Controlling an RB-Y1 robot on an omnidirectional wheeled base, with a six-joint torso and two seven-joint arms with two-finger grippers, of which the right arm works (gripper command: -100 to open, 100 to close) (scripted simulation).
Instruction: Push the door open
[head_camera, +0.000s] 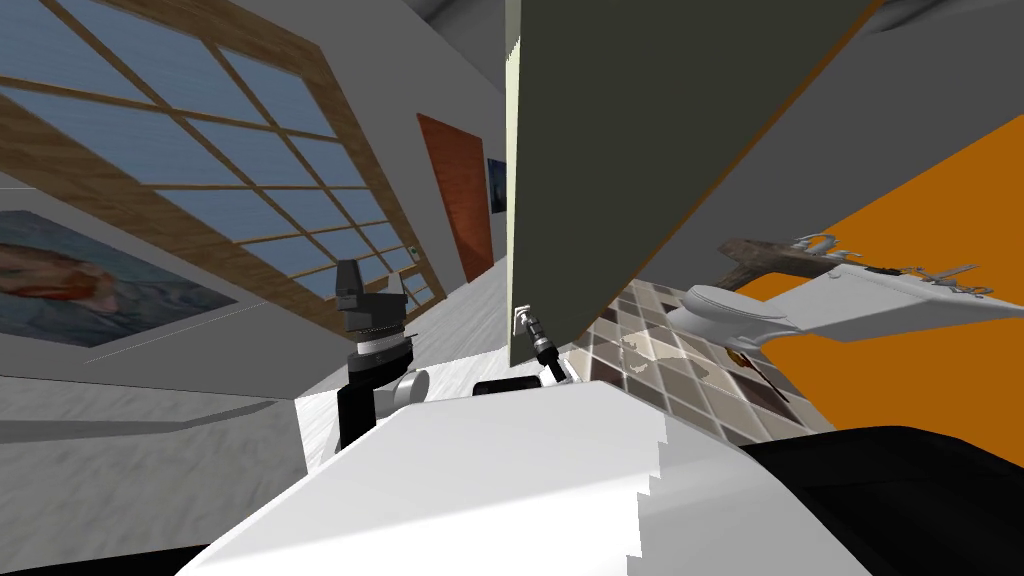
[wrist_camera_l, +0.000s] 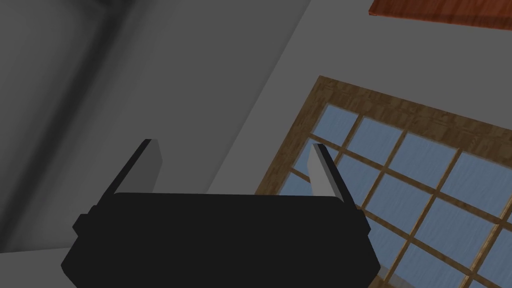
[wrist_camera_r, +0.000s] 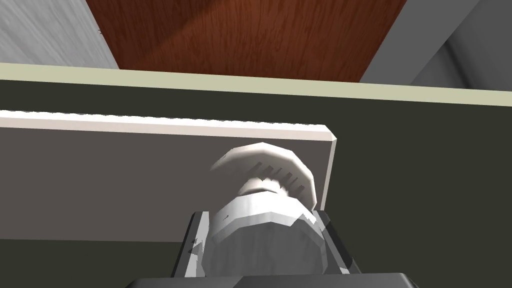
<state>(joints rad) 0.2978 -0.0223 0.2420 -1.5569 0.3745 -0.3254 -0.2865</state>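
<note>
Door (head_camera: 620, 130) matt, smooth; knob (wrist_camera_r: 265, 235) pale, faintly glossy (material unclear); far door (head_camera: 455, 195) reddish wood grain.

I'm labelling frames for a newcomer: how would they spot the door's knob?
Find the dark olive-grey door with a pale edge. Near that edge sits a grey rectangular plate, and the round white knob juts from it, clasped by the right gripper. It is the door's only rounded part.

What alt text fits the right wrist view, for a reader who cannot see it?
The right arm's jaws press the sides of a white round door knob, mounted on a grey plate on a dark door. Beyond its cream edge shows reddish-brown wood.
</note>
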